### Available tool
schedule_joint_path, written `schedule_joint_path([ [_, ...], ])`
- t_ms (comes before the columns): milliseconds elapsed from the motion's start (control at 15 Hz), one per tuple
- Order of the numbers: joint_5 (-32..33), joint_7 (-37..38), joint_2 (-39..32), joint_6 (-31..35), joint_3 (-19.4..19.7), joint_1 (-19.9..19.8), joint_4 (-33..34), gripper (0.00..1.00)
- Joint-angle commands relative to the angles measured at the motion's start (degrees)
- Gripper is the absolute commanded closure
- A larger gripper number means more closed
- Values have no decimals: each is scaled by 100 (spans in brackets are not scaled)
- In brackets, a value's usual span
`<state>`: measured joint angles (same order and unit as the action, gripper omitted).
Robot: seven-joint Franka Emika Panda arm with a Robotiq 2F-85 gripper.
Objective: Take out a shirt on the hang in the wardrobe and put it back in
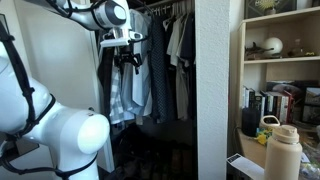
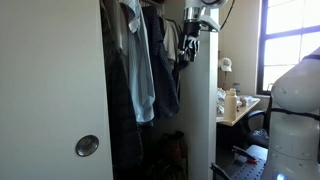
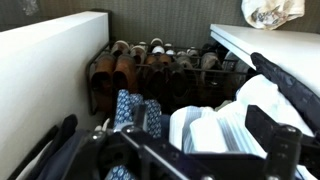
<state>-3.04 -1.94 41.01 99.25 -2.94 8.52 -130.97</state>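
Several shirts hanging close together inside the wardrobe (image 1: 160,145), dark interior, wide white side panel (image 1: 218,90) on its right in an exterior view. Gripper (image 1: 126,60) up at the top of the row, toward the left end in that view, pointing down into the garments. Toward the right end in the other exterior view.

Claw spread, going by the wrist view: dark fingers (image 3: 60,140) at the far left and far right of frame, garment shoulders between them, nothing visibly clamped. Pads touching fabric or not: cannot tell.

Dusty-blue patterned shirt (image 3: 135,110) inside the wardrobe, hanging with the rest, between the spread fingers and just left of the pale white-blue plaid shirt (image 3: 215,130). Cream and dark shirts (image 1: 180,45) further right in the row, near the side panel.

Shoe rack (image 3: 150,65) with a row of shoes on the wardrobe floor, far below the claw, between two white walls.

White bookshelf (image 1: 285,60) with books right of the panel. Tan bottle (image 1: 283,150) near the camera in front of it. Bright window (image 2: 290,40) at far right.
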Motion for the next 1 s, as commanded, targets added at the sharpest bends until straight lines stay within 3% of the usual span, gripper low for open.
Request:
schedule_joint_path([
  [0, 711, -273, -312, -531, -190, -190, 1340, 0],
  [467, 1585, -833, -1412, -218, -320, -179, 3833, 0],
  [933, 1904, -975, -2954, -188, -407, -248, 6157, 0],
])
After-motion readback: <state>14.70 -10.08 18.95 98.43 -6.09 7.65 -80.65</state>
